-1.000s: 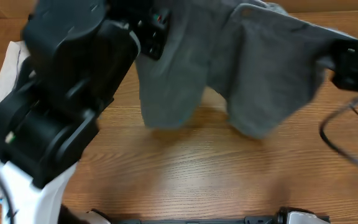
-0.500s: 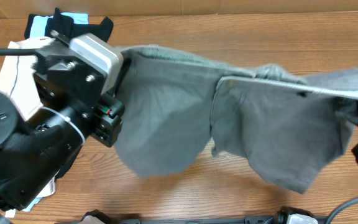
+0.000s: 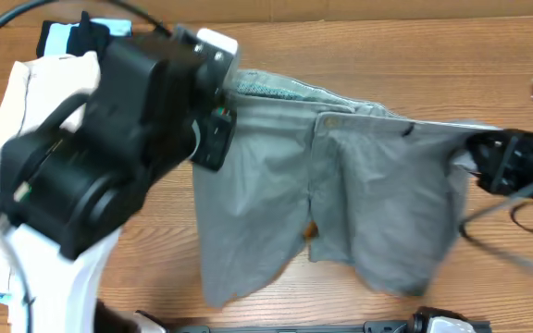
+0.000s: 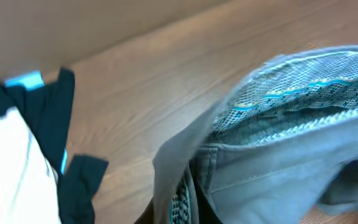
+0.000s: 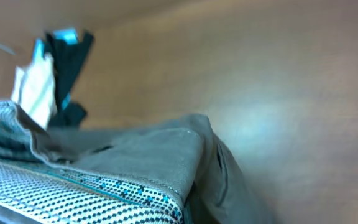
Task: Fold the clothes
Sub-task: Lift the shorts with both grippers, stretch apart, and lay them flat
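Shorts [image 3: 340, 203], mid-grey: spread across table [image 3: 387, 55], waistband taut between left gripper [image 3: 222, 109] and right gripper [image 3: 477, 159], each apparently pinching one end. Step: laying flat. Next move calls for settling waistband, then folding leg over leg.

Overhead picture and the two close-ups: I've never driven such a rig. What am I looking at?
Two robot arms work at a wooden table. The overhead picture looks down from above: the big black shape is the left arm, and the right arm's fingers show at the right edge. Together they hold the grey shorts stretched by the waistband. Each close-up comes from a camera on one wrist, showing that waistband up close. A pale garment and a black garment lie at the left.
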